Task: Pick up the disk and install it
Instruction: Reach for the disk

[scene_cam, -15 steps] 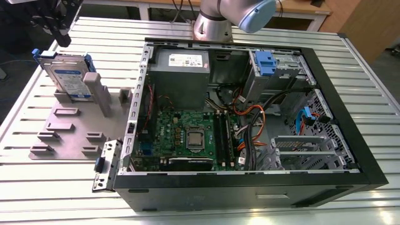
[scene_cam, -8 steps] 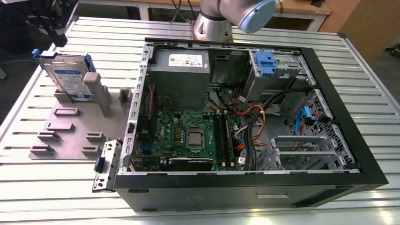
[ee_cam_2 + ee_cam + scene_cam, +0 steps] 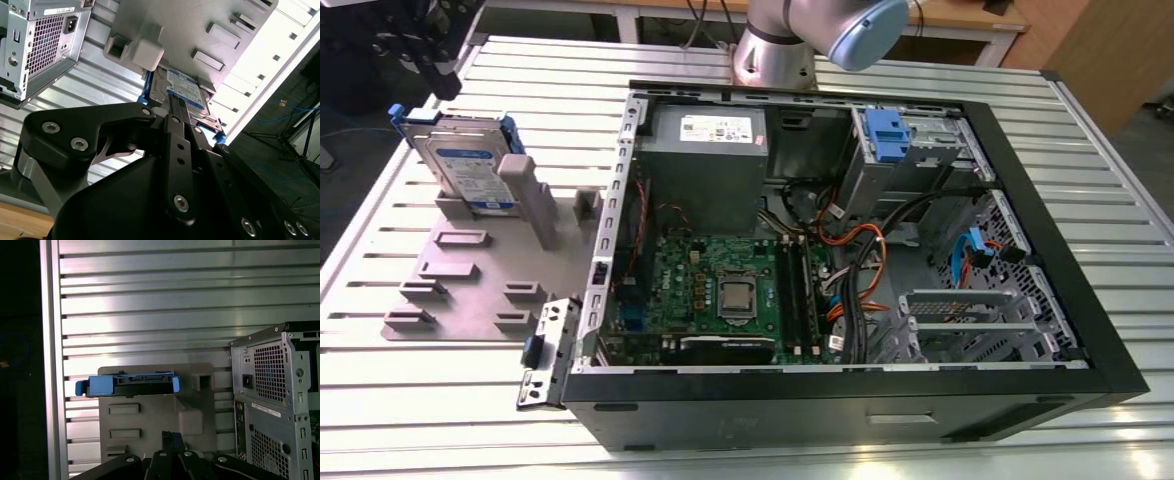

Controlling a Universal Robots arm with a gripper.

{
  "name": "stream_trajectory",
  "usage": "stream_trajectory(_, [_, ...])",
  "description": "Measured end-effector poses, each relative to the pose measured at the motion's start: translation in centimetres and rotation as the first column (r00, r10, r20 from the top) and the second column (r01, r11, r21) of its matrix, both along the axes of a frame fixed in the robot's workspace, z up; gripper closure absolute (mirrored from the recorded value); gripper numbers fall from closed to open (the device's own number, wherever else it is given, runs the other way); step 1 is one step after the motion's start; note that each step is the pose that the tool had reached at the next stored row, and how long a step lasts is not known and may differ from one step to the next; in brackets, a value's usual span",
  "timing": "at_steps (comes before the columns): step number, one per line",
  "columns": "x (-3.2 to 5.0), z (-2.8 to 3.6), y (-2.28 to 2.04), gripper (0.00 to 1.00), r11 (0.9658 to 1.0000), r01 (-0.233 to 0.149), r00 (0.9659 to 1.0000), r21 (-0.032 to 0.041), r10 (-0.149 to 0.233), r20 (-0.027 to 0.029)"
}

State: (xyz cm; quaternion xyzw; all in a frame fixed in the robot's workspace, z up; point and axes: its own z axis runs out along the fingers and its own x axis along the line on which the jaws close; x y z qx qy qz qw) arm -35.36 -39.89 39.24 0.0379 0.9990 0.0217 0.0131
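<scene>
While the disk (image 3: 464, 165) stands on edge in a slot of the grey holder plate (image 3: 467, 290), I have the gripper (image 3: 443, 82) hanging just above it, toward the exterior view's left, clear of it and carrying nothing. In the first wrist view the jaws look drawn close together, their tips nearly meeting, with the disk's blue end piece in line beyond them. The second wrist view looks along the gripper to the disk's white-and-blue label, which is framed by blue side rails and held between the plate's grey blocks.

The plate lies flat on the ribbed aluminium worktop (image 3: 400, 410), just beside the open computer case (image 3: 854, 395) and to the exterior view's left of it. The case lies on its side with its panel off. Inside it I can see the grey power supply (image 3: 707, 150), the green mainboard (image 3: 720, 290), and orange and black cables. A blue clip (image 3: 887, 135) sits on a silver cage toward the exterior view's right. The arm's base (image 3: 781, 45) rises from the worktop behind the case.

The disk touches only its holder and is well apart from the cage inside the case.
</scene>
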Motion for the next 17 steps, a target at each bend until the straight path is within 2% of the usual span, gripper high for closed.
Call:
stream_trajectory(9, [-0.36, -0.18, 0.03, 0.89, 1.0, 0.0, 1.0, 0.0, 0.0, 0.0001])
stream_trajectory(17, [-0.7, -0.8, 0.13, 0.89, 1.0, 0.0, 1.0, -0.0003, 0.0, 0.0])
